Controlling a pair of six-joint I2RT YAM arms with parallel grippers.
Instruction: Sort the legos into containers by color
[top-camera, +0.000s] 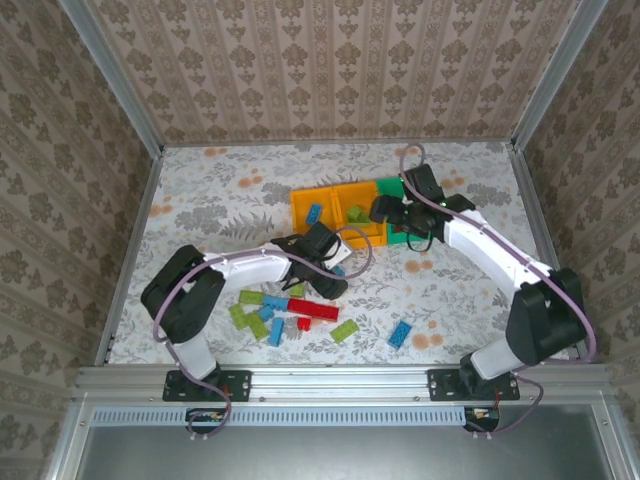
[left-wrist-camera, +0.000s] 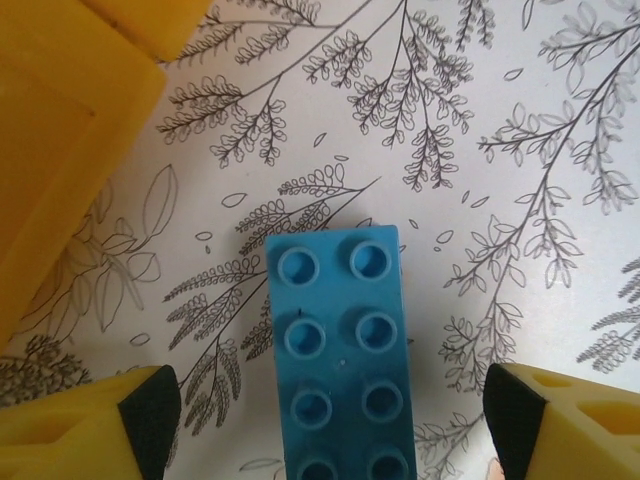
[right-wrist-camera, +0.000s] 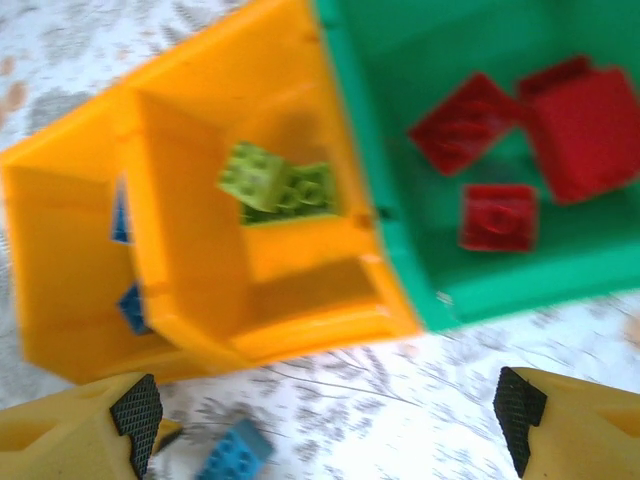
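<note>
Your left hand (left-wrist-camera: 332, 415) stands apart, one finger on each side of a blue brick (left-wrist-camera: 340, 340). The brick lies flat on the bench (left-wrist-camera: 520, 150), studs up. Bare patterned cover shows between each pad and the brick's long sides, so nothing is clamped yet.

The brick runs straight out from the wrist, so its smooth long walls face the pads. It looks like hard moulded plastic: stiff, most likely hollow and light, and unlikely to crush. The glossy walls could slip, though. Take it across the narrow width, about mid-length, with the pads flat on the walls below the studs. A grip near one end may let it swivel. A corner of an orange bin (left-wrist-camera: 70, 130) sits ahead of the hand, off its left finger.

Your right hand (right-wrist-camera: 330, 420) is also spread wide with nothing between the fingers, and it hangs over the containers.
- **Middle orange compartment (right-wrist-camera: 300, 290):** ahead of the left finger, it holds a lime brick (right-wrist-camera: 275, 180).
- **Green bin (right-wrist-camera: 360, 120):** ahead of the right finger, it holds red bricks (right-wrist-camera: 495, 215).

The bins are smooth, thin-walled and rectangular. A loose blue piece (right-wrist-camera: 235, 455) lies on the bench just beside the right hand's left finger.
</note>
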